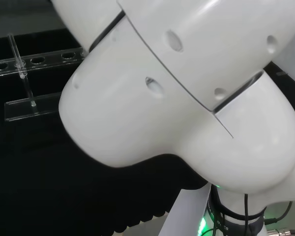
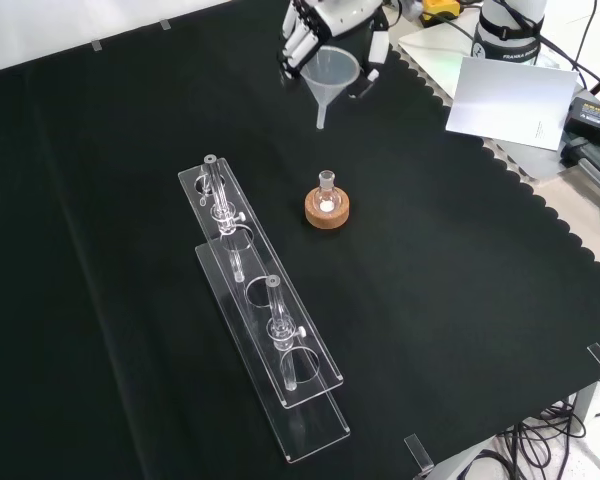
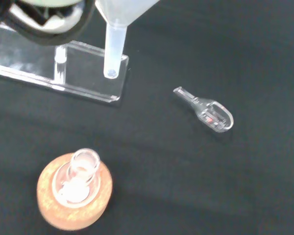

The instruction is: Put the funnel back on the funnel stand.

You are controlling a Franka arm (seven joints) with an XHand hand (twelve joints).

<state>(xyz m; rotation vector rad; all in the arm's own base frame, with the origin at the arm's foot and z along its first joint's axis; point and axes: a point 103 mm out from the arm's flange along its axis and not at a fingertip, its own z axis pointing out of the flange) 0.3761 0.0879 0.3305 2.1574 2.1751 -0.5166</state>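
While my hand (image 2: 315, 35) at the front view's far edge grips the funnel (image 2: 329, 75) by its rim, spout down above the cloth, the flask (image 2: 327, 199) on its cork ring (image 2: 327, 211) sits nearer, the funnel stand (image 2: 265, 300) left.

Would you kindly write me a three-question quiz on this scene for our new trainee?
1. True or false: the hand holds the funnel above the cloth, away from the stand.
2. What does the flask sit on? A) cork ring B) red ring C) bare cloth
3. Fill in: a small glass stopper lies on its ____ on the cloth.

Key: 1 true; 2 A, the cork ring; 3 side.
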